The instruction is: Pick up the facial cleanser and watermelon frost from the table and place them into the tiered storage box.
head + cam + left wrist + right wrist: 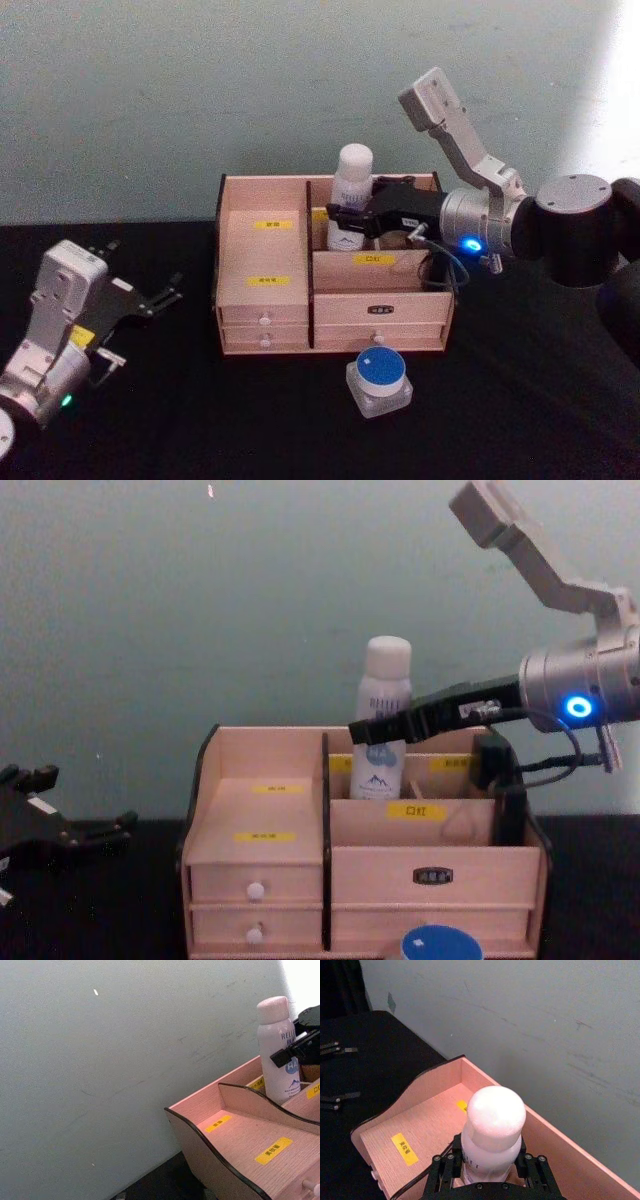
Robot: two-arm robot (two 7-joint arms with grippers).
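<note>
Cleanser placement underway: right claw (345,222) grips tall white facial cleanser bottle (354,168) upright in rear right compartment of pinkish wooden tiered storage box (262,300), so next should be release and retreat, then blue-lidded clear watermelon frost jar (380,376) on black worktop (520,410) before it; left claw (160,298) parked open at left.

Dim light, white glare (upper right) washing the wall (200,100).
</note>
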